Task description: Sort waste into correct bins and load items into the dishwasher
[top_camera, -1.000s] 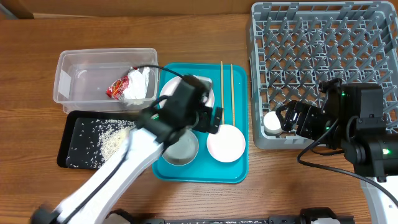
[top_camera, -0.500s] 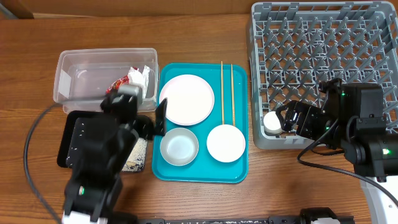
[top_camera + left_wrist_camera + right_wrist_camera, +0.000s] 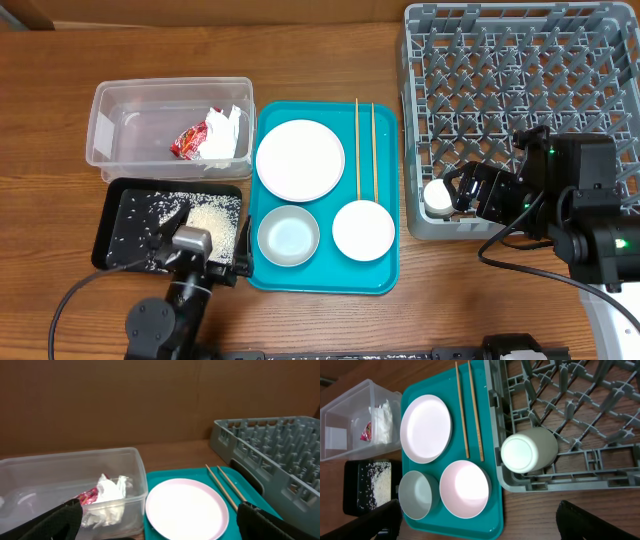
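The red wrapper (image 3: 188,141) and white paper (image 3: 222,135) lie in the clear tub (image 3: 120,110). Rice (image 3: 213,215) lies in the black tray (image 3: 115,228). The plate (image 3: 300,160), chopsticks (image 3: 365,150), pink bowl (image 3: 363,230) and metal bowl (image 3: 288,236) sit on a teal tray. The white cup (image 3: 438,196) stands upside down in the grey rack's (image 3: 520,90) front left corner. My right gripper (image 3: 468,192) is open and empty just right of the cup (image 3: 527,451). My left gripper (image 3: 208,266) is open and empty at the black tray's front edge, facing the plate (image 3: 186,509).
The teal tray (image 3: 385,262) lies between the bins and the rack. Bare wooden table runs along the front edge and behind the tub. The right arm's body hangs over the rack's front right corner.
My left arm has pulled back from above the teal tray to the table's front edge, uncovering the plate and the black tray. The right arm and cup have not moved.
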Controlling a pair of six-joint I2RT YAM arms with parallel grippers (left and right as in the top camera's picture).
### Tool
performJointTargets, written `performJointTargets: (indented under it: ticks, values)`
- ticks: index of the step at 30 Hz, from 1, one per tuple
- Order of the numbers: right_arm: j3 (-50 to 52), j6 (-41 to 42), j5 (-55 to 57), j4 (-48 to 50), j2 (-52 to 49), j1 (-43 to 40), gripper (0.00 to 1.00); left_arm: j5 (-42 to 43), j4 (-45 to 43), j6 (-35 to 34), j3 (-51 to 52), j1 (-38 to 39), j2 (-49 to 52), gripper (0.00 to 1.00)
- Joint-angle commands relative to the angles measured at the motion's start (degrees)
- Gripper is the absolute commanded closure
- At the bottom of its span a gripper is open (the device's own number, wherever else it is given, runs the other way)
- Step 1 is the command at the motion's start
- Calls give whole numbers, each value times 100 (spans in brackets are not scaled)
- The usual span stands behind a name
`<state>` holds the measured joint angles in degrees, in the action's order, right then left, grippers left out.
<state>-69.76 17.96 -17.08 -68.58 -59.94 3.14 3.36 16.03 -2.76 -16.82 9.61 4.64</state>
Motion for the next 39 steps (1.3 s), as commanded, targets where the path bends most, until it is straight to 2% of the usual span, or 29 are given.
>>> performJointTargets:
  ticks: [1,8,15,34,39]
  values:
    - [-146,-33,52,33,42,17,0,-470,-24,107,310,-61,-365,0]
    - [-146,-33,50,33,42,17,0,-568,-249,107,918,-61,-446,0]
    - [-146,-33,52,33,42,17,0,-503,-1084,109,1611,-59,-446,0]
    - [-146,-31,48,33,39,17,0,-503,-1115,109,1622,-59,-435,0]
    - [-146,160,-651,350,33,20,0,-503,-1113,109,1622,-59,-435,0]
